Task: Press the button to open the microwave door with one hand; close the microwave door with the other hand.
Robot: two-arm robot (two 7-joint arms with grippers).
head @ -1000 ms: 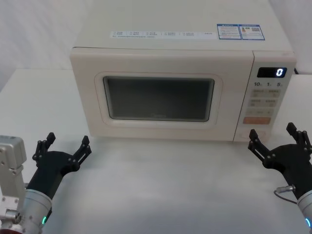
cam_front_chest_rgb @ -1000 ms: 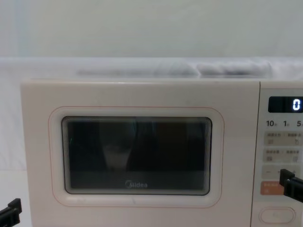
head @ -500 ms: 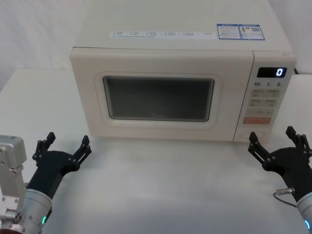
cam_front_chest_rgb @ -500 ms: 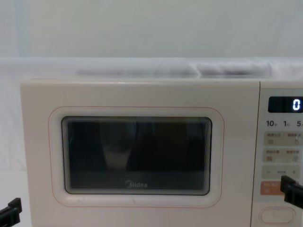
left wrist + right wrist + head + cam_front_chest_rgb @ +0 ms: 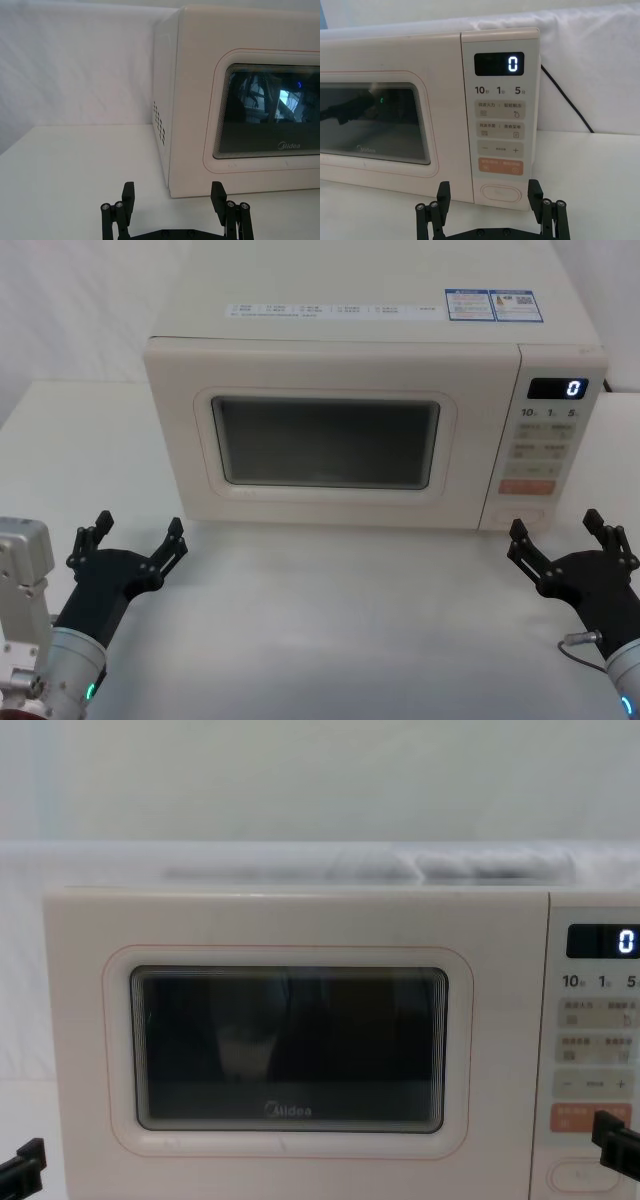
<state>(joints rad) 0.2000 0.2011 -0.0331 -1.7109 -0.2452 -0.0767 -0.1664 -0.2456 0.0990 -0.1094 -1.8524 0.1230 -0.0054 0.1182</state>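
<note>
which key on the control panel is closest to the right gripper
The button, the wide cream oval at the panel's bottom, sits just beyond the open right gripper; the orange key and pale grey keys are higher up.

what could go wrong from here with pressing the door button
The right pincer hangs open, fingers straddling the button; pushed forward like that, they might pass either side and miss it. The orange key sits just above, so a high approach could press that instead. The left pincer waits before the microwave door, which may swing into it if it opens.
</note>
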